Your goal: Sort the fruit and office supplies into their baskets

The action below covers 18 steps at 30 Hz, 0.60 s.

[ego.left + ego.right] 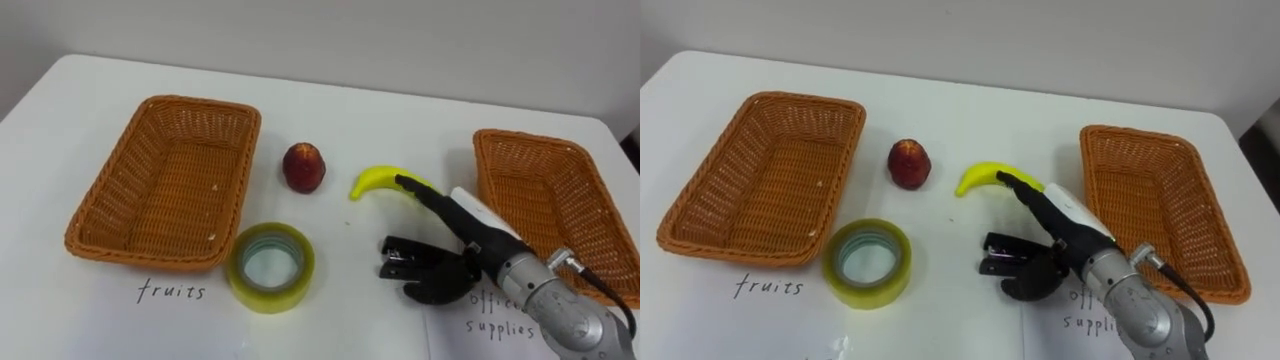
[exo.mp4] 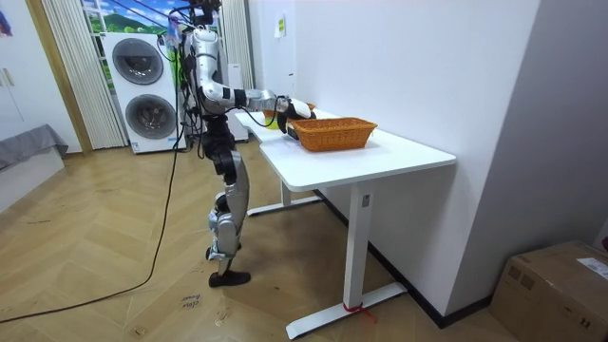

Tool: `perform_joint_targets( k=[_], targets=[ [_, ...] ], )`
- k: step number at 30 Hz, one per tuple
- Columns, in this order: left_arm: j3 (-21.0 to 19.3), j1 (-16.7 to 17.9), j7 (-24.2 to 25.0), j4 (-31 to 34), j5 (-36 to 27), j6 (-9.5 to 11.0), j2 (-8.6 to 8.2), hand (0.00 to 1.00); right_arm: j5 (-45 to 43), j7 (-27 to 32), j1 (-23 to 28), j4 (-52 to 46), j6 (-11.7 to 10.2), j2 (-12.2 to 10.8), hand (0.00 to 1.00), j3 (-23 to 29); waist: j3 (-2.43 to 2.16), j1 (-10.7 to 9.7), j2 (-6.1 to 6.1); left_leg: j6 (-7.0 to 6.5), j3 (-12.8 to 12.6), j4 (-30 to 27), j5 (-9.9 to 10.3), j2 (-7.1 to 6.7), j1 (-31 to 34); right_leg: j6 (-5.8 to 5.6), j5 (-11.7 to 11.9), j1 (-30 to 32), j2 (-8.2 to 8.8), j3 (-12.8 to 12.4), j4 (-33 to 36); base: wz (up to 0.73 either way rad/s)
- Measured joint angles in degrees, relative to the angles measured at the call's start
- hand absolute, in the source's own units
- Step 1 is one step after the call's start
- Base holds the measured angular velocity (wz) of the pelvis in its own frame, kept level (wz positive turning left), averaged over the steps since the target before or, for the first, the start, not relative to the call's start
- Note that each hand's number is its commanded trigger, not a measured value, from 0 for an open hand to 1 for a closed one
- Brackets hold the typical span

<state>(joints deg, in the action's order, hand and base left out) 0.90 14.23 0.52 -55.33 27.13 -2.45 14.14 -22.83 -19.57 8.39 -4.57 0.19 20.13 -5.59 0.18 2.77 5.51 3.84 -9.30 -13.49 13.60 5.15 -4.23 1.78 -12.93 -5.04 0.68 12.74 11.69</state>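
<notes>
Right hand (image 1: pixel 450 278): black fingers showing under a white back shell | forearm, at 5 o'clock, gleaming silver-grey | black cable running alongside, at 4 o'clock

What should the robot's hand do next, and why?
Probably lift the black stapler and carry it right. The right hand seems open around its end, it lies on the table, and the empty office supplies basket is just to the right.

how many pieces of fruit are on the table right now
2. A red fruit lies just right of the left basket; a banana lies further right, mid-table. That basket and the right basket hold none, so nothing looks hidden.
</notes>
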Motion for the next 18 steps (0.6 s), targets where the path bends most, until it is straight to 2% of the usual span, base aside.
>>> perform_joint_targets(
  k=[11, 18],
  targets=[
    [0.0, 0.7, 0.1, 0.0, -0.2, -0.1, 0.01, 0.0, -2.5, -2.1, 0.2, 0.0, 0.2, 0.0, 0.0, -0.1, -0.03, -0.6, 0.25, 0.0, 0.1, 0.1, 0.0, -0.03, -0.2, -0.01, 0.0, -0.6, -0.24, 0.2, 0.1, 0.0],
    [0.0, 0.4, 0.1, -0.4, -0.6, -0.1, 0.09, 0.0, -2.5, -4.8, 0.1, 1.1, 1.2, 0.0, 0.0, -0.1, -0.05, -0.7, 0.77, 0.0, 0.1, 0.0, 0.0, -0.01, -0.4, -0.01, 0.0, -0.5, -0.04, 0.2, 0.1, 0.0]
  ],
)
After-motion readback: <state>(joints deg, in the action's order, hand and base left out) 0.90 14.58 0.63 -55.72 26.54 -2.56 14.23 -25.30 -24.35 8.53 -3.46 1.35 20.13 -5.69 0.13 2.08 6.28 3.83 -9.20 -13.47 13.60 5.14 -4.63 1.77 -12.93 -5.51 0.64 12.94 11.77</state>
